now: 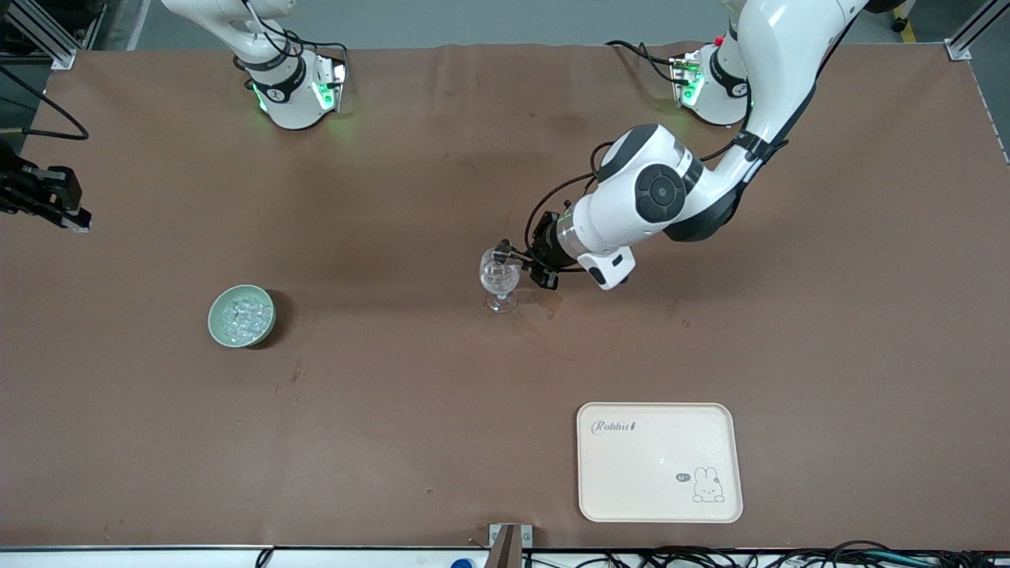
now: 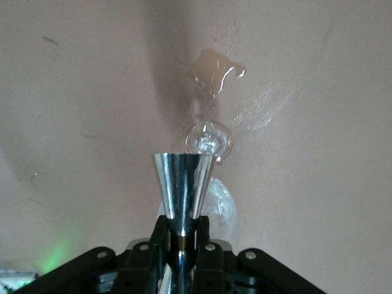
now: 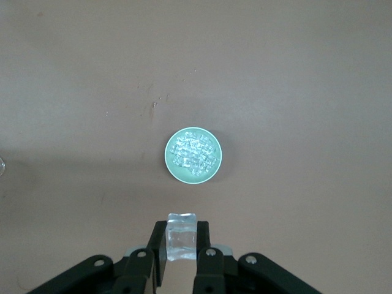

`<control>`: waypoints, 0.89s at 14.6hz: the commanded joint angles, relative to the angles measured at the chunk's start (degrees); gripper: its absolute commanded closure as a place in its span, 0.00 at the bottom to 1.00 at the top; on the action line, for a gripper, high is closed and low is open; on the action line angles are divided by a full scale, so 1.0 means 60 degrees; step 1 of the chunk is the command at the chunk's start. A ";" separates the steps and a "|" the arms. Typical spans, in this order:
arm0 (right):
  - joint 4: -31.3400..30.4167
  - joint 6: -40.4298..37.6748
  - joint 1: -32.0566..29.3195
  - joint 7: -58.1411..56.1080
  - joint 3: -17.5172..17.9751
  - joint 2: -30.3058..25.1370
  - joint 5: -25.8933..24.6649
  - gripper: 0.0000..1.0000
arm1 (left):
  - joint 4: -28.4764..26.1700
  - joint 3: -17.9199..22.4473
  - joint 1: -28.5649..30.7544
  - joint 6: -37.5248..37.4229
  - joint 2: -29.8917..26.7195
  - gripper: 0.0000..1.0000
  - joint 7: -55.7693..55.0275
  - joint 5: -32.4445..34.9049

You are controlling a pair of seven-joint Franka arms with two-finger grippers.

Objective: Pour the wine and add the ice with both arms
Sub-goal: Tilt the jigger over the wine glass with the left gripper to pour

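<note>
On the counter [image 1: 394, 410], a metal jigger [image 2: 182, 187] is held tipped over the stemmed glass [image 1: 499, 278] by the left claw [image 1: 517, 259]. A cube [image 3: 181, 244] is clamped in the right claw [image 3: 181, 248], high over the bowl [image 3: 169, 160] of ice [image 3: 193, 153]. Pouring seems underway; next, the cube must be carried over the glass.

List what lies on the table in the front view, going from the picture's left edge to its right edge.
Pale green bowl of small clear ice cubes → clear stemmed glass → cream rectangular tray with a rabbit drawing.
</note>
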 commanded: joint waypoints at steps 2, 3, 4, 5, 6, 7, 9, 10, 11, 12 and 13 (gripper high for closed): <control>0.0086 -0.0120 -0.0040 0.0043 0.0034 0.0008 0.0127 0.95 | 0.0058 0.0069 -0.0087 -0.0103 -0.0099 0.99 -0.0387 0.0344; 0.0086 -0.0120 -0.0040 0.0043 0.0034 0.0008 0.0127 0.95 | 0.0058 0.0069 -0.0072 -0.0103 -0.0099 0.99 -0.0401 0.0344; 0.0086 -0.0134 -0.0040 0.0043 0.0034 0.0022 0.0127 0.95 | 0.0072 0.0069 -0.0072 -0.0103 -0.0114 0.99 -0.0387 0.0330; 0.0086 -0.0134 -0.0040 0.0043 0.0034 0.0008 0.0127 0.94 | 0.0116 0.0054 0.0030 -0.0117 -0.0070 0.99 -0.0329 0.0315; 0.0086 -0.0134 -0.0040 0.0043 0.0020 0.0008 0.0127 0.94 | 0.0131 0.0025 0.0118 -0.0132 -0.0055 0.99 -0.0270 0.0228; 0.0086 -0.0163 -0.0055 0.0043 0.0034 0.0008 0.0127 0.94 | 0.0131 -0.0004 0.0133 -0.0132 -0.0026 0.99 -0.0270 0.0140; 0.0086 -0.0178 -0.0055 0.0043 0.0020 0.0008 0.0127 0.94 | 0.0146 -0.0033 0.0148 -0.0132 0.0004 0.99 0.0021 -0.0531; 0.0086 -0.0178 -0.0055 0.0043 0.0034 0.0022 0.0127 0.94 | 0.0146 -0.0034 0.0148 -0.0132 -0.0011 0.99 0.0429 -0.0926; 0.0086 -0.0178 -0.0055 0.0043 0.0034 0.0008 0.0127 0.94 | 0.0146 -0.0034 0.0177 -0.0132 -0.0055 0.99 0.0825 -0.1409; 0.0086 -0.0178 -0.0055 0.0043 0.0034 0.0022 0.0127 0.94 | 0.0131 -0.0063 0.0337 -0.0132 -0.0070 0.99 0.1322 -0.1921; 0.0086 -0.0178 -0.0055 0.0043 0.0034 0.0022 0.0127 0.94 | 0.0131 -0.0237 0.0512 -0.0132 -0.0070 0.99 0.1733 -0.2274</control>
